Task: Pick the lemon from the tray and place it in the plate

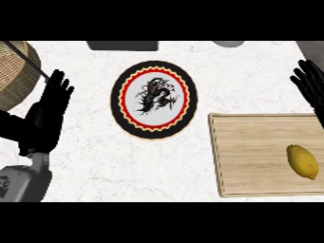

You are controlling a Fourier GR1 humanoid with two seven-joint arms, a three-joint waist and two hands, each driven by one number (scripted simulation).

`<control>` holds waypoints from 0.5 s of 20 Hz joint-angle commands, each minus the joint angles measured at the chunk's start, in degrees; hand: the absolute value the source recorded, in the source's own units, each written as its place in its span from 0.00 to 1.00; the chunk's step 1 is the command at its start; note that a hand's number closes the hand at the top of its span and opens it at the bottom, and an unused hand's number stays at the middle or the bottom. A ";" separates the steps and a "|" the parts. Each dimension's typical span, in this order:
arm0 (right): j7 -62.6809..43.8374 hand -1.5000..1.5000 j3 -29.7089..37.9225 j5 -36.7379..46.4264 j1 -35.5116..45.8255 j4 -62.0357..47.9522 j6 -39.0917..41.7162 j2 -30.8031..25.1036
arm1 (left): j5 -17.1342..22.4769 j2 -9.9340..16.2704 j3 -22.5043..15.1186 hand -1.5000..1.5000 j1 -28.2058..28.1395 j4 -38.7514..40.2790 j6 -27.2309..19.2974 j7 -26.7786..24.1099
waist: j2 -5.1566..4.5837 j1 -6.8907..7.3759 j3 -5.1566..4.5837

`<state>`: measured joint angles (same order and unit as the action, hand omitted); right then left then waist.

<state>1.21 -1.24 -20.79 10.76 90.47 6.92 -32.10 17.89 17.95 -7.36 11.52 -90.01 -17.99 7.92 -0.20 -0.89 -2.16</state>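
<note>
The lemon [302, 162] lies on the wooden tray [255, 156], in the tray's right half and toward its near edge, with its long axis running roughly from far to near. Nothing touches it. The tray sits at the near right corner of the white marbled surface [94, 161], and its right end runs out past the edge of the view.

The plate [154, 99] stands in the middle of the surface, just to the left of the tray's far left corner and apart from it. It has a black rim, a red scalloped ring inside that, and a dark dragon figure on a white centre. Nothing lies on it.

The right hand [321, 97] shows at the right edge of the surface, above the tray's far right corner, with its fingers straight and spread, holding nothing. It is well clear of the lemon.

The left hand [46, 114] is on the left side of the surface, fingers straight and pointing away toward the far edge, also holding nothing; its grey forearm [17, 182] comes in from the near left corner.

A woven basket [3, 71] sits at the far left corner, just beside the left hand. Two grey things are cut off at the far edge.
</note>
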 commanded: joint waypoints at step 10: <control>-3.59 1.00 -7.98 26.95 -4.36 -1.27 -16.53 -3.68 | -8.85 5.72 -4.34 0.50 1.19 5.16 4.01 -2.17 | 0.13 0.10 2.07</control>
<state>-2.75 -4.31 -6.34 11.80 89.49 -1.81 -36.28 10.76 22.71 -10.47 13.60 -85.59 -14.89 6.33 -0.21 -0.34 -0.80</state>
